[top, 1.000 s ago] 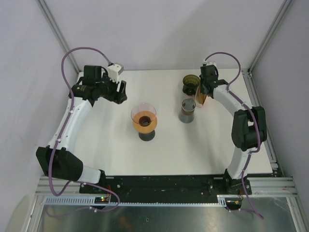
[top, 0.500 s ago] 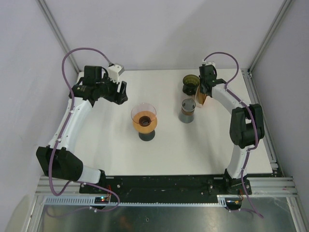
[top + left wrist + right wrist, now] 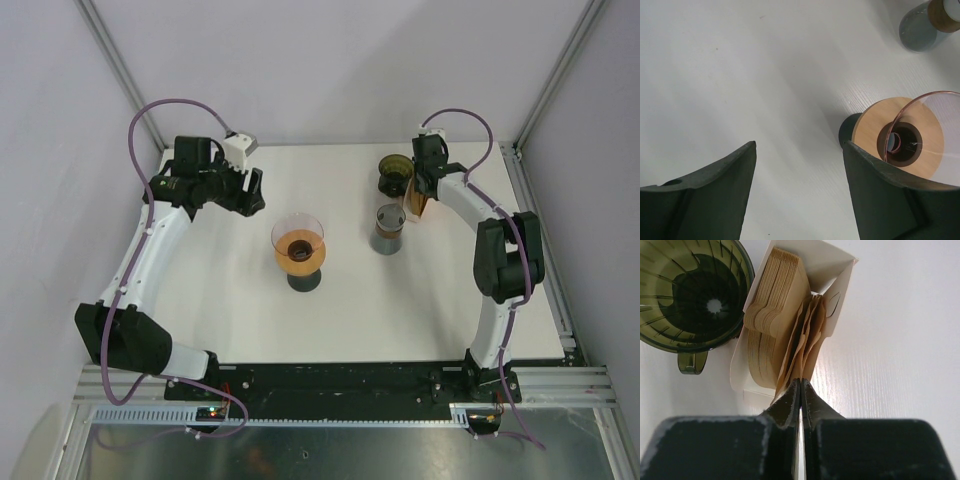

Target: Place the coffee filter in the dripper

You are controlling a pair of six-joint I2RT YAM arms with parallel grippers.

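**task stage: pick-up, early.** my right gripper (image 3: 800,386) is closed, its tips pinched on the lower edge of one coffee filter (image 3: 809,347). the filter fans out from the brown stack (image 3: 772,310) in a white carton (image 3: 840,275) and is not yet lifted out. the carton stands just beside a green dripper (image 3: 695,290), near the far edge of the surface and toward its right corner. that dripper is empty, with its ribs and centre hole bare. near the middle of the surface stands a glass dripper (image 3: 935,107) in a wooden collar, likewise empty. i cannot tell which of the two is meant. left to do, as i judge it: draw the filter free, carry it over and seat it in the cone. my left gripper (image 3: 799,150) hangs wide open near the far left corner, holding nothing.

**surface:** a white table (image 3: 740,65), matt, with a faint grain. a grey jar (image 3: 917,32) with a wooden neck sits near the green dripper, on its near-edge side.

**room:** pale plain walls (image 3: 350,70), aluminium posts (image 3: 555,75) at the far corners, and a metal rail (image 3: 350,412) along the near edge.
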